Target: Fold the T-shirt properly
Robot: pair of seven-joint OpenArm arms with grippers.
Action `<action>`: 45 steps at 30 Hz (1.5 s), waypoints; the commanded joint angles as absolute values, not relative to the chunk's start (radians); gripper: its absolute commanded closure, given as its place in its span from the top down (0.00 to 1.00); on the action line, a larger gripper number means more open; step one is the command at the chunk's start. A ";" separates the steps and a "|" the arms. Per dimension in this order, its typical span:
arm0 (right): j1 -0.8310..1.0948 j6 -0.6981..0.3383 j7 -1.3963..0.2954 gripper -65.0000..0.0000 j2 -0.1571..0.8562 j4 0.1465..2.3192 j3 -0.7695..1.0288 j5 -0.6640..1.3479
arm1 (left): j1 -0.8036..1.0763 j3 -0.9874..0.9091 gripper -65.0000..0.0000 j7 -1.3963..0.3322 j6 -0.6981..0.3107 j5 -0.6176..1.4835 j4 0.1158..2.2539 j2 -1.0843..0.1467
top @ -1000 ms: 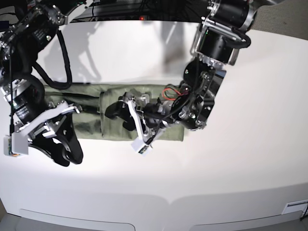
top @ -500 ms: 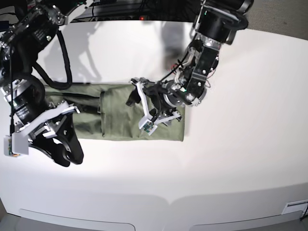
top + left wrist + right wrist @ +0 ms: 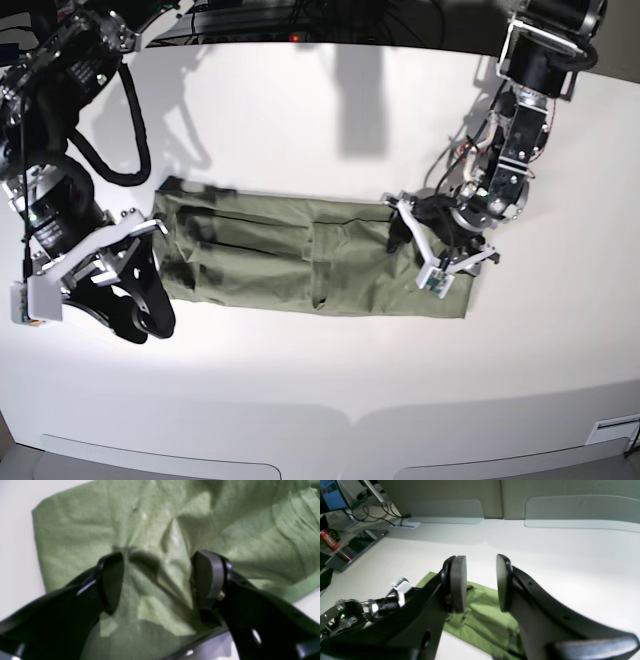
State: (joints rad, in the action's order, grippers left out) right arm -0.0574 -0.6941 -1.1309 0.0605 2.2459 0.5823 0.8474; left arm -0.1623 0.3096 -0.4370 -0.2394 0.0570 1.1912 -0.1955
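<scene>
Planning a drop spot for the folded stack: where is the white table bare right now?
Free: the white table between the sage-green cotton T-shirt and the near edge, and the far strip behind the shirt. Crowded: the shirt's ends, with the left gripper over one and the right gripper beside the other.

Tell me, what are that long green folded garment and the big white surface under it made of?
The green T-shirt looks like soft matte knit cloth, likely cotton: it creases and shows a fuzzy weave up close. The white table seems a hard, smooth laminate or painted board, faintly glossy with soft reflections; which, the look leaves open.
</scene>
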 commanded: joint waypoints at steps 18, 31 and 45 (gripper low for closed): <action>-0.017 -0.698 -1.070 0.62 0.131 2.126 0.582 0.759 | -0.119 0.308 0.65 -0.550 -0.163 -0.136 1.231 -0.247; -0.094 -0.656 -1.044 0.62 0.170 1.851 0.582 0.556 | -0.119 0.308 0.65 -0.636 -0.152 -0.119 1.465 -0.247; -0.260 -0.681 -0.991 0.60 0.183 1.249 0.582 0.549 | -0.149 0.307 0.65 -0.667 -0.078 -0.168 1.536 -0.248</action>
State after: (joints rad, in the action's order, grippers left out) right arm -0.2386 -0.6735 -1.0023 0.1707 1.2316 0.5819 0.5293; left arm -0.1249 0.3115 -0.6846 -0.0853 -0.1612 1.5139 -0.2436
